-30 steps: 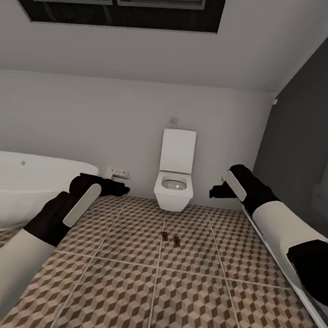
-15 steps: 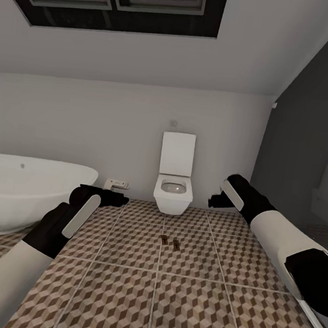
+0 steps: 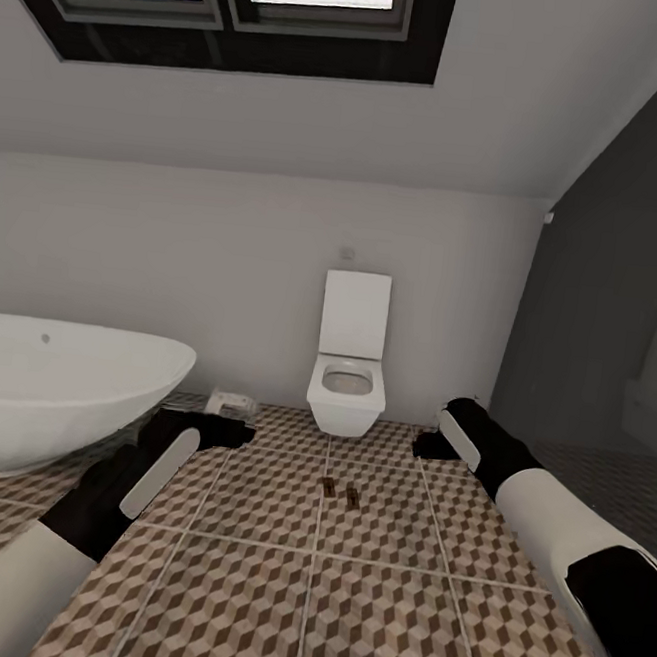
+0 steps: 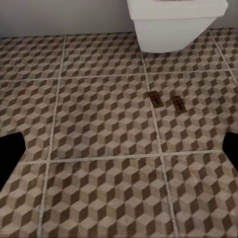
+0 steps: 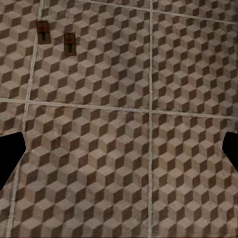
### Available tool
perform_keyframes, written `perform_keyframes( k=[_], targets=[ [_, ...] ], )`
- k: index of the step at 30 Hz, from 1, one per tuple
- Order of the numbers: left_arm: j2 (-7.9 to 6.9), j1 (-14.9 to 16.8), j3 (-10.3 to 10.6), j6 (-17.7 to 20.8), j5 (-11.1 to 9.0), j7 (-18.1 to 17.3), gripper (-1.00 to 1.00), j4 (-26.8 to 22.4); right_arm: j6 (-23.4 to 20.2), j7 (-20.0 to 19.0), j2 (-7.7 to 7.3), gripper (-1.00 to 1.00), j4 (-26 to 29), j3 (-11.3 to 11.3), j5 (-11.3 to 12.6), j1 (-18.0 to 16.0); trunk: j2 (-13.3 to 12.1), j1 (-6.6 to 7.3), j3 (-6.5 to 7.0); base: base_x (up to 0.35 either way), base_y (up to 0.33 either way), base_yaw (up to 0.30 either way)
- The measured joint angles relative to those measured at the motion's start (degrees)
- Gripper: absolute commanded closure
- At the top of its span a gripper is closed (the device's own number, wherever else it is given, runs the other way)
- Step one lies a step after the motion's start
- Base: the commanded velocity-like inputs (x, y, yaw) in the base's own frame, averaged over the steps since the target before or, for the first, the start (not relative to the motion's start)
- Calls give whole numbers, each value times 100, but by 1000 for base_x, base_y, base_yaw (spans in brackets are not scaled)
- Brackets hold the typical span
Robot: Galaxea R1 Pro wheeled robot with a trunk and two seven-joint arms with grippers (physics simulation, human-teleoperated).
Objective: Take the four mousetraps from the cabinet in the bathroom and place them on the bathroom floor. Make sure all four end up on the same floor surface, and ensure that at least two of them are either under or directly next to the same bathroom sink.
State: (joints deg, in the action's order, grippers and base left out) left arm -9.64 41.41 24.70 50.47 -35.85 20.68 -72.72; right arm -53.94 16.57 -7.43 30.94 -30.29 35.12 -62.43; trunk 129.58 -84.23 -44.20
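Head view: two small flat dark brown wooden mousetraps lie side by side on the cube-patterned brown, beige and white tiled bathroom floor, in front of the white wall-hung toilet. The left mousetrap sits just right of a pale grout line; the right mousetrap is just beside it, not touching. Both lie flat, long sides roughly parallel. No hand is on them.

Left wrist view: the same pair, left mousetrap and right mousetrap, lies near the toilet base, well beyond the fingertips. The left gripper has its dark finger ends at opposite edges of this picture with bare tile between them, so the jaws stand wide apart and hold nothing.

Right wrist view: the pair, one mousetrap and the other, lies far from the fingertips. The right gripper likewise shows dark finger ends at both edges with floor between: spread apart, empty.

Surroundings, head view: white oval freestanding bathtub at left; dark-framed skylight in the sloped ceiling; dark grey wall panel at right. Both arms reach forward, low over the tiles.
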Motion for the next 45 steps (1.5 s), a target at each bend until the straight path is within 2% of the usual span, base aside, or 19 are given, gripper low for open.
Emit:
perform_keyframes(
  k=[2,5,6,8,9,13,14,16,17,18,21,24,29,30,35,39,45],
  targets=[
    [-1,-84,2,-86,5,0,-100,45,75,0,1,-100,-2,0,-7,116,-80,45,37,0,0,0],
    [-2,-283,10,-412,9,1,-100,291,382,1,11,-100,-6,-13,-2,464,-201,110,90,0,0,0],
    [-2,-285,10,-417,10,1,-100,294,385,1,11,-100,-6,-13,-10,467,-240,132,109,0,0,0],
    [1,-390,13,-688,12,-1,-100,550,612,1,26,-100,-8,-20,-3,715,-321,176,143,0,0,0],
    [2,-391,14,-694,12,-2,-100,555,615,1,26,-100,-7,-20,-11,719,-360,198,162,0,0,0],
    [30,-520,19,-1281,21,-23,-100,1296,1077,-2,44,-100,-16,-26,-5,1242,-521,286,233,0,0,0],
    [31,-520,19,-1287,21,-23,-100,1304,1080,-2,44,-100,-16,-26,-12,1245,-561,308,252,0,0,0],
    [45,-554,30,-1582,25,-37,-100,1740,1306,-6,50,-100,-34,-26,-6,1474,-642,352,287,0,0,0],
    [58,-584,114,-2035,26,-60,-100,2323,1586,-8,57,-100,-63,-27,1,1747,-682,373,304,0,0,0],
    [60,-583,118,-2053,27,-61,-100,2374,1594,-9,57,-100,-64,-27,-9,1766,-721,396,324,0,0,0],
    [74,-606,249,-2476,23,-80,-100,2910,1849,-11,70,-100,-86,-33,-3,2056,-842,462,377,0,0,0],
    [95,-659,322,-2717,19,-89,-100,3215,2035,-15,76,-100,-95,-34,0,2265,-962,528,431,0,0,0],
    [217,-863,420,-3186,19,-101,-100,3757,2553,-26,92,-100,-160,-40,10,2747,-1163,637,521,0,0,0],
    [219,-864,421,-3189,23,-101,-100,3760,2557,-26,92,-100,-161,-41,6,2750,-1203,660,539,0,0,0],
    [432,-979,561,-3520,14,-98,-100,4158,3083,-52,138,-100,-328,-47,38,3152,-1403,769,628,0,0,0],
    [517,-1023,620,-3680,12,-96,-100,4377,3256,-58,190,-100,-434,-49,43,3290,-1564,857,701,0,0,0],
    [763,-1176,702,-4269,0,-92,-100,5035,3638,-62,332,-100,-732,-50,65,3557,-1804,989,808,0,0,0]
  ],
)
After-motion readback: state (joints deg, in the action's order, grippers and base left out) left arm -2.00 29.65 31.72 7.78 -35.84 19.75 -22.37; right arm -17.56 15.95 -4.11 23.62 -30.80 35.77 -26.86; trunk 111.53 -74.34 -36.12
